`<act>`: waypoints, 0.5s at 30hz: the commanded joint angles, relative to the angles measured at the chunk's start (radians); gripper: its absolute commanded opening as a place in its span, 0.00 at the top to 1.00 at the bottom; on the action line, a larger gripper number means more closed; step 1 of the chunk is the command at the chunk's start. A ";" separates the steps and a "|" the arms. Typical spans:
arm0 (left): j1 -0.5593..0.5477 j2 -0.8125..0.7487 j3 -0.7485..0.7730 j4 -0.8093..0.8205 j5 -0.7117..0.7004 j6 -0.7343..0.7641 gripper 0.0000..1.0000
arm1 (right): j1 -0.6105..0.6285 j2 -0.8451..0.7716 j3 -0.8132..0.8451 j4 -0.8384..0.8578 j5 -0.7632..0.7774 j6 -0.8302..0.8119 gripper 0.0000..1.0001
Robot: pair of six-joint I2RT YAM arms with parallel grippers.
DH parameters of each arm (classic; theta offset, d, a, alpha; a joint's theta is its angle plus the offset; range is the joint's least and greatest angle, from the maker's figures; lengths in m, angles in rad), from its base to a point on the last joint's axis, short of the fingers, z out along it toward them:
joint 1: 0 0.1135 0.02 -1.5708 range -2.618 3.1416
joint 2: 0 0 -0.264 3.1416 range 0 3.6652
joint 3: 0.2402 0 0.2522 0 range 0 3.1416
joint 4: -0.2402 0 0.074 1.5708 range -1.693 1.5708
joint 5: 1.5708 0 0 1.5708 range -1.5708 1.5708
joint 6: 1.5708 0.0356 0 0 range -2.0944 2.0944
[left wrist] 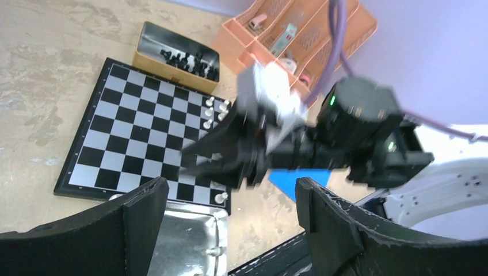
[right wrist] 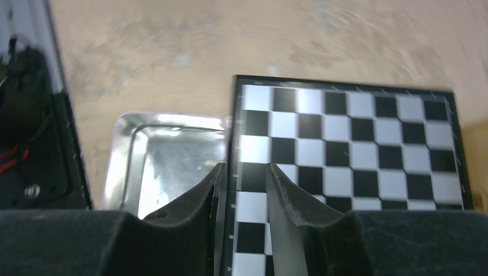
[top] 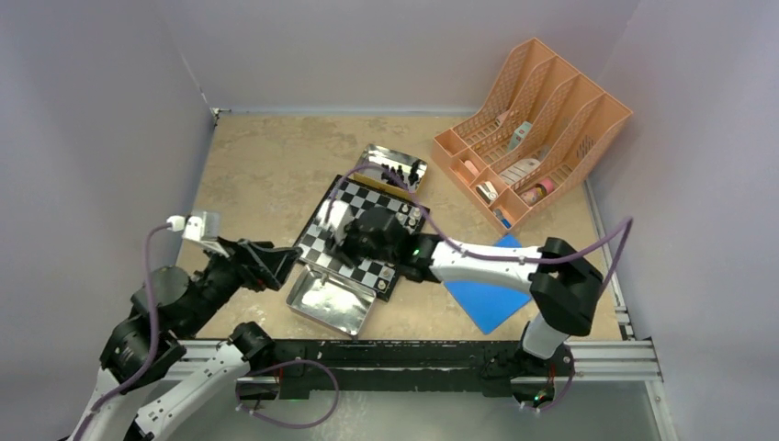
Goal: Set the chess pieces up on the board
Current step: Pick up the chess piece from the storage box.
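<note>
- The flat square black-and-white checkered board lies on the tan tabletop. Most of its squares are bare.
- A few cream-white chess pieces stand along the board edge facing the blue flat square.
- The black chess pieces sit in the shiny rectangular far tin, just beside the board's far corner.
- The right gripper hangs well above the board, near the edge beside the shiny rectangular near tin. Its fingers stand partly apart with nothing between them.
- The left gripper sits off the board's left corner, fingers wide apart and holding nothing.
- Risk: a low finger can catch the board's border, shift the board and topple the standing pieces.
- Risk: both arms crowd the same side of the board, so they are likely to touch if they advance together.
</note>
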 commanded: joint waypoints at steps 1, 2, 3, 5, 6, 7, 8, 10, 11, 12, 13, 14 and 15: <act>-0.001 -0.048 0.093 -0.065 -0.043 -0.100 0.20 | 0.159 0.078 0.089 -0.069 0.041 -0.402 0.65; -0.001 -0.060 0.107 -0.075 -0.046 -0.112 0.20 | 0.167 0.108 0.116 -0.107 0.038 -0.434 0.66; -0.001 -0.075 0.118 -0.079 -0.047 -0.122 0.20 | 0.169 0.137 0.144 -0.142 0.027 -0.456 0.66; -0.001 -0.102 0.133 -0.080 -0.044 -0.138 0.21 | 0.169 0.172 0.176 -0.158 -0.006 -0.512 0.68; -0.001 -0.115 0.139 -0.082 -0.044 -0.144 0.21 | 0.168 0.180 0.182 -0.154 -0.040 -0.552 0.69; -0.001 -0.126 0.145 -0.086 -0.048 -0.153 0.21 | 0.170 0.186 0.178 -0.143 -0.063 -0.590 0.69; -0.001 -0.136 0.151 -0.093 -0.051 -0.162 0.21 | 0.173 0.197 0.180 -0.145 -0.073 -0.634 0.69; -0.001 -0.154 0.161 -0.098 -0.055 -0.172 0.21 | 0.181 0.233 0.207 -0.183 -0.034 -0.714 0.67; -0.001 -0.162 0.167 -0.098 -0.054 -0.173 0.21 | 0.185 0.256 0.228 -0.207 -0.003 -0.743 0.66; -0.002 -0.166 0.178 -0.100 -0.055 -0.170 0.21 | 0.188 0.284 0.252 -0.241 0.018 -0.774 0.64; -0.001 -0.168 0.194 -0.109 -0.059 -0.169 0.21 | 0.191 0.302 0.269 -0.266 0.034 -0.806 0.63; -0.001 -0.169 0.208 -0.117 -0.066 -0.173 0.22 | 0.194 0.313 0.279 -0.278 0.045 -0.838 0.63; -0.001 -0.172 0.218 -0.122 -0.071 -0.174 0.22 | 0.196 0.318 0.280 -0.279 0.051 -0.882 0.64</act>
